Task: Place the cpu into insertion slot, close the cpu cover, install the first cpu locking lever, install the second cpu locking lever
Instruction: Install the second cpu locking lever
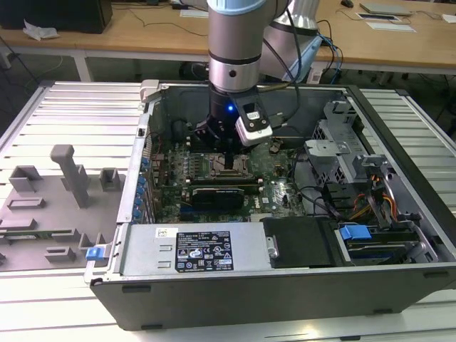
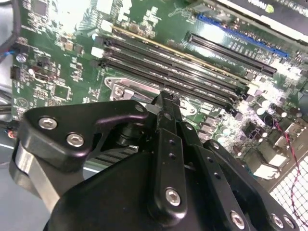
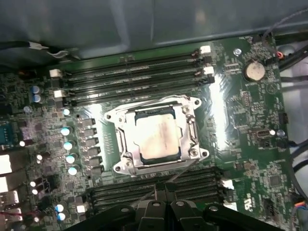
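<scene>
Black robot gripper, fingers pressed together holding nothing, hovers just beside the silvery square cpu cover, which lies closed over the grey metal-topped cpu in its socket

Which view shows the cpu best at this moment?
The first wrist view: the cpu lies fully exposed from above, framed by the cpu cover. In the exterior view the gripper hangs over that spot; the second wrist view catches just a cover corner.

A white label with small print is sitting on the power supply in the exterior view, its text proving illegible
</scene>
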You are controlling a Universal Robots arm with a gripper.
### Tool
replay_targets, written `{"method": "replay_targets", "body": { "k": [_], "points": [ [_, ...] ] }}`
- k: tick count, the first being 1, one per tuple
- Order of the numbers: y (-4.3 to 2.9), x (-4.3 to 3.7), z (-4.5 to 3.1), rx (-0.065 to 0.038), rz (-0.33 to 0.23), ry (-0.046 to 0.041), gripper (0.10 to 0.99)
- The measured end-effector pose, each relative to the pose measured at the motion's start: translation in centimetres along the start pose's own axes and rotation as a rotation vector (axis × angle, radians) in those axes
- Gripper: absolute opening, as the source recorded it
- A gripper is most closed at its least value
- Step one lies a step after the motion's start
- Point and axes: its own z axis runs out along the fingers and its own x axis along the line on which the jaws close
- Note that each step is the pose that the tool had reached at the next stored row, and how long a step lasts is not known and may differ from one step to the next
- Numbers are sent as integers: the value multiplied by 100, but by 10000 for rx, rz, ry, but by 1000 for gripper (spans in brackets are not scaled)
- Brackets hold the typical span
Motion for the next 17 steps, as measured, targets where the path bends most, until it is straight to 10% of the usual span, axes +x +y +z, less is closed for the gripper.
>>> {"method": "replay_targets", "body": {
  "k": [10,17],
  "points": [
    [-98,86,135,-387,-864,48,106],
    [-152,110,190,-898,-1227,110,106]
  ]
}}
